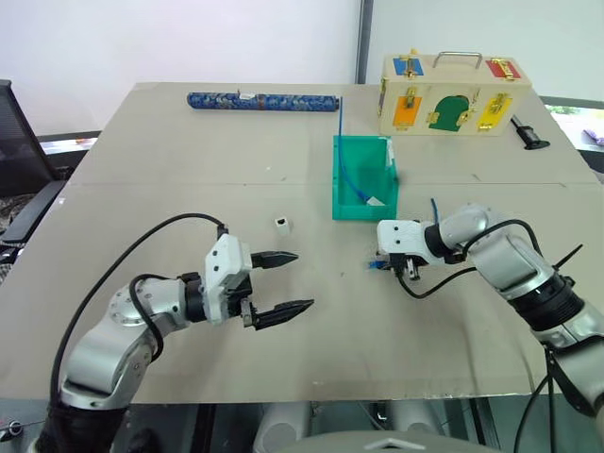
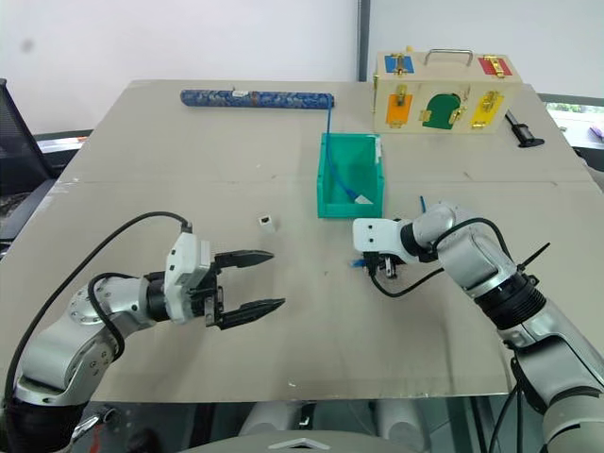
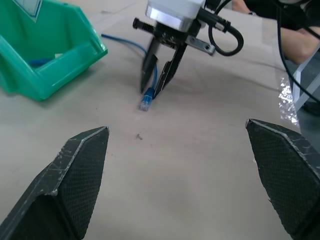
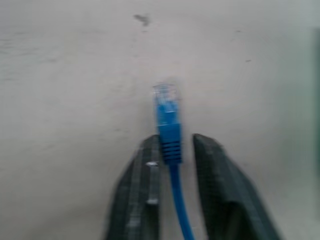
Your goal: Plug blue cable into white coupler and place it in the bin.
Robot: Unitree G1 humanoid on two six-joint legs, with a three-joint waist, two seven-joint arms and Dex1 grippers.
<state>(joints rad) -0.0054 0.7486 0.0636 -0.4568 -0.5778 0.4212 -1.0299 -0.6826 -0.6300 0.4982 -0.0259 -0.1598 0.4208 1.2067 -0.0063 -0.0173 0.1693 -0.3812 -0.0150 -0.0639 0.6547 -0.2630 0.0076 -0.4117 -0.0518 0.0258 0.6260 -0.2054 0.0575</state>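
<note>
Blue cable [image 4: 170, 131] sits between our right gripper's [image 3: 156, 85] narrowly parted fingers, plug on the table near the bin [image 1: 363, 179], so we risk it slipping loose, while our left gripper [image 1: 280, 283] waits spread wide beside the white coupler [image 1: 282, 224].

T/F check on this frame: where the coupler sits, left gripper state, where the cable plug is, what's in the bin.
1. The white coupler lies inside the bin. False: it sits on the table, apart from the bin.
2. The left gripper is open and holds nothing. True.
3. The blue cable has its plug end between the right gripper's fingers. True.
4. The cable is plugged into the coupler. False: they lie apart.
5. The wooden box stands in front of the bin. False: it stands behind it, at the table's far edge.
</note>
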